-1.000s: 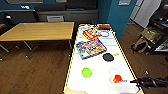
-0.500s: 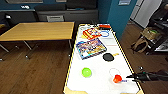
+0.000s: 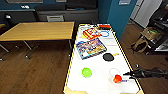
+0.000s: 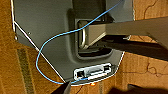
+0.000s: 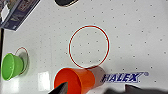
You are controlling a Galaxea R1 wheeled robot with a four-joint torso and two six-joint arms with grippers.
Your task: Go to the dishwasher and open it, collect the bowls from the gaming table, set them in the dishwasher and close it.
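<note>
A: Where is the right gripper (image 3: 125, 75)?

B: In the head view its dark arm reaches in over the near right corner of the white air-hockey table (image 3: 100, 85), with the tips right at the orange bowl (image 3: 117, 78). That bowl sits just below the red circle (image 5: 89, 46) printed on the surface.

A: Has it got the bowl?

B: Not clearly. In the right wrist view one dark fingertip (image 5: 61, 89) overlaps the bowl's rim and another dark tip shows well to the other side, so the jaws stand wide with the bowl close between or just ahead of them. Whether either tip touches it, I cannot tell.

A: And the other bowl?

B: The green bowl (image 3: 86, 72) stands on the same table, well apart from the orange one, nearer the table's left edge. Farther up lie a black disc (image 3: 108, 57), a colourful game box (image 3: 91, 48) and a red-and-yellow box (image 3: 91, 32).

A: The left gripper?

B: The left wrist view looks at the robot's grey base (image 4: 50, 37) and a blue cable (image 4: 45, 47) over wooden floor (image 4: 7, 67); one dark tip shows at the edge, so its opening cannot be told.
</note>
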